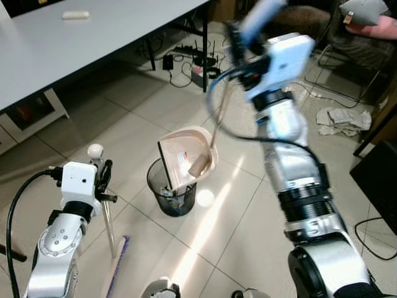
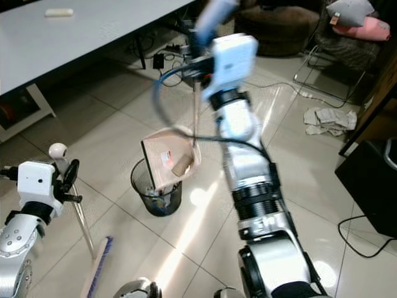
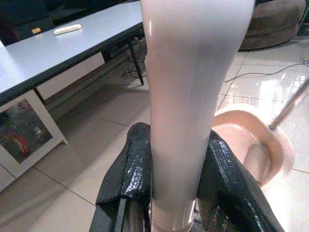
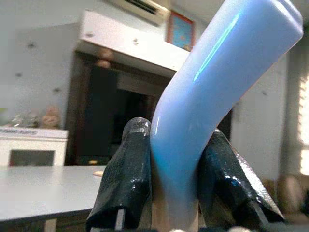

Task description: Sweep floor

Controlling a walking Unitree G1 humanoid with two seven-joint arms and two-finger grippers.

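the right gripper (image 4: 169,193) is clamping the pale blue grip at the top of the dustpan handle (image 4: 217,77), both black fingers (image 4: 126,169) pressed against its sides. that arm is reaching up and forward, and the thin pole is running down from it to the dustpan (image 1: 186,160). the pan is tilting steeply, open side up, right over the black mesh bin (image 1: 170,192) standing on the tile floor (image 1: 118,130).

the left gripper (image 3: 166,186) is closing on the pale broom handle (image 3: 193,96). it is holding the broom (image 1: 115,264) near upright, bristles at the floor, just left of the bin.

this looks like the emptying step: the pan's load is being tipped into the bin. next, the right arm likely needs to lift the pan clear of the rim and lower it flat to the floor for the broom.

a grey counter (image 1: 74,43) is standing at the far left, with cables (image 1: 192,59) beneath it.
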